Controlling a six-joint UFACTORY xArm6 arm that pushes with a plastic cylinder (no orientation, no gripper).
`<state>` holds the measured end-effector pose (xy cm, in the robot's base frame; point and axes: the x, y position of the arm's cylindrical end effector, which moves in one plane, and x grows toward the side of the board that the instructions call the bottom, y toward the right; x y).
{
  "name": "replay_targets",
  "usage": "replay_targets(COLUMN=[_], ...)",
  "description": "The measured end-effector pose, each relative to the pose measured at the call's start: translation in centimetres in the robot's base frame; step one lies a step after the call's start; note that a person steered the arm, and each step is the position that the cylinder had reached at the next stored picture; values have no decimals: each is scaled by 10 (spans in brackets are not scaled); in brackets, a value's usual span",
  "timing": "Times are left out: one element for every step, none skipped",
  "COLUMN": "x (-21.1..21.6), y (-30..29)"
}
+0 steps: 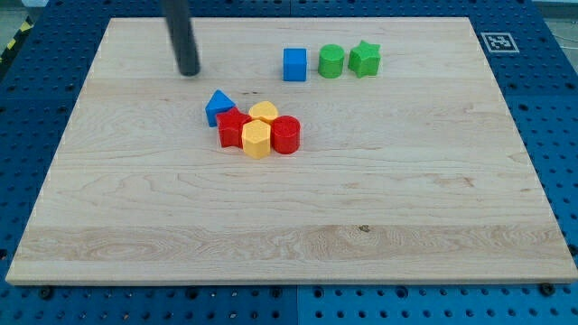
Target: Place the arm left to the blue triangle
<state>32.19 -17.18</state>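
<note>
The blue triangle (218, 106) lies left of the board's middle, at the upper left of a tight cluster. It touches a red block (233, 129) just below and to its right. My tip (189, 71) rests on the board above and to the left of the blue triangle, a short gap away from it. The dark rod rises from the tip out of the view's top.
The cluster also holds two yellow blocks (263, 113) (256, 141) and a red cylinder (285, 134). Near the view's top stand a blue cube (294, 65), a green cylinder (331, 61) and a green star (365, 59) in a row. The wooden board (289, 226) lies on a blue pegboard table.
</note>
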Motion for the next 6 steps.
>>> replay_targets(x=[18, 40, 68, 83, 83, 83], y=[-6, -5, -5, 3, 21, 26])
